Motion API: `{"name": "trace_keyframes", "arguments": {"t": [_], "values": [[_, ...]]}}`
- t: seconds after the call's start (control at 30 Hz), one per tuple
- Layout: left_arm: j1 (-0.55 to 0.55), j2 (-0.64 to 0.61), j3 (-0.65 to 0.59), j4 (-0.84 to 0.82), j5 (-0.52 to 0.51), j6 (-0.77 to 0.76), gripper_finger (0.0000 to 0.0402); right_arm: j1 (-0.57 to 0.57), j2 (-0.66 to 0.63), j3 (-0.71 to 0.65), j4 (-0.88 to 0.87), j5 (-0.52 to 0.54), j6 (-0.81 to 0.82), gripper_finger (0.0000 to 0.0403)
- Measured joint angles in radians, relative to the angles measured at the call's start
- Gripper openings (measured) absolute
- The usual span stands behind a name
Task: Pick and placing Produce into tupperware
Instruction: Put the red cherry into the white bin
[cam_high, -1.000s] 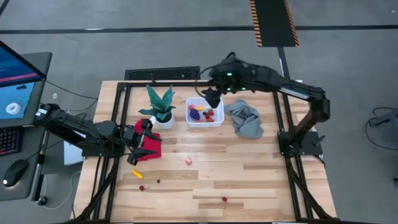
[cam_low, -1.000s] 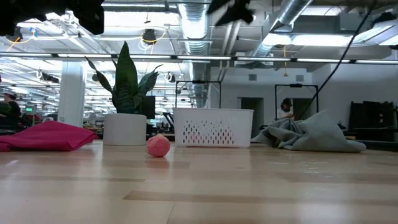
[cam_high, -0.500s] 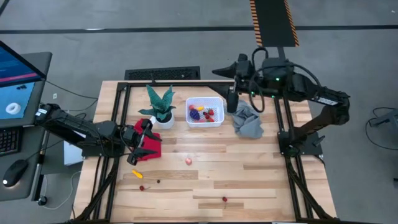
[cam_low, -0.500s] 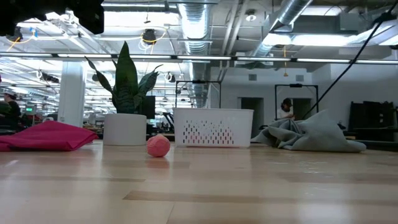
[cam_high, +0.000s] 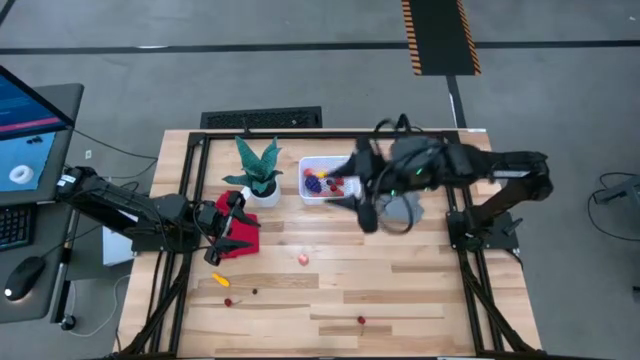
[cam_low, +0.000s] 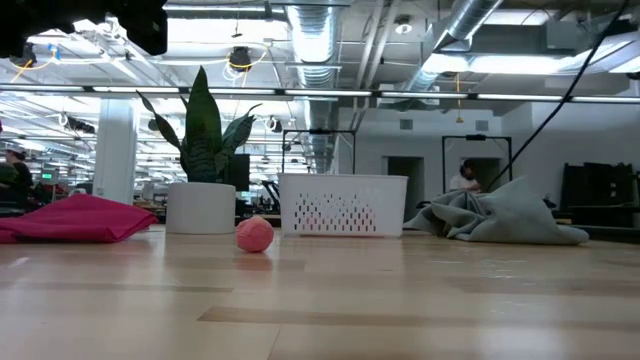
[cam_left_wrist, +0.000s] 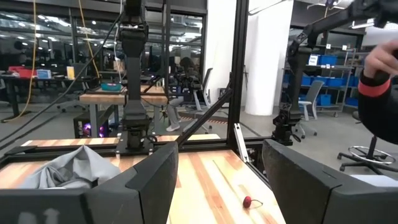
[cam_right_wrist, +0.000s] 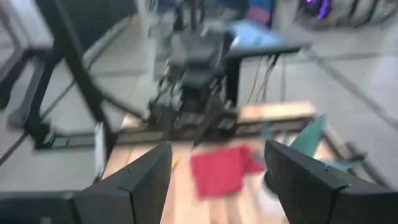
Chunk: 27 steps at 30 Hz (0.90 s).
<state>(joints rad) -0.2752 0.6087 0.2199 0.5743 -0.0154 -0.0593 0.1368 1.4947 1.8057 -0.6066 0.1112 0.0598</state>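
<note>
Seemingly beside right end effector (cam_high: 362, 212): tupperware (cam_high: 312, 196).

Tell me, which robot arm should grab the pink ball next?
Probably the right. Its gripper hangs open near the pink ball and the tupperware; the left gripper waits over the red cloth.

One tupperware (cam_high: 329, 181) — several produce pieces inside, count unclear. Loose on table (cam_high: 400, 290): one pink ball (cam_high: 303, 258), one yellow piece (cam_high: 220, 279), three dark red bits — one plant (cam_high: 258, 168), one red cloth (cam_high: 236, 240), one grey cloth (cam_high: 405, 206).
</note>
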Motion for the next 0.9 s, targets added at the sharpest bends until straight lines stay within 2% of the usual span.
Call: {"name": "trace_keyframes", "arguments": {"t": [0.2,0.37,0.53,0.9], "values": [[0.0,0.0,0.0,0.0,0.0,0.0,0.0225,0.083,0.08,0.0,-0.16,-0.003,0.077,0.0281],[0.0,0.0,0.0,-0.001,0.0,-0.001,0.0225,0.151,0.147,-0.001,-0.361,-0.006,0.228,0.0281],[0.0,0.0,0.0,-0.001,0.0,-0.003,0.0225,0.227,0.222,0.0,-0.462,-0.006,0.373,0.0281],[0.0,0.0,0.0,-0.001,0.0,-0.016,0.0225,0.39,0.394,-0.001,-0.661,-0.029,0.858,0.0281]]}}
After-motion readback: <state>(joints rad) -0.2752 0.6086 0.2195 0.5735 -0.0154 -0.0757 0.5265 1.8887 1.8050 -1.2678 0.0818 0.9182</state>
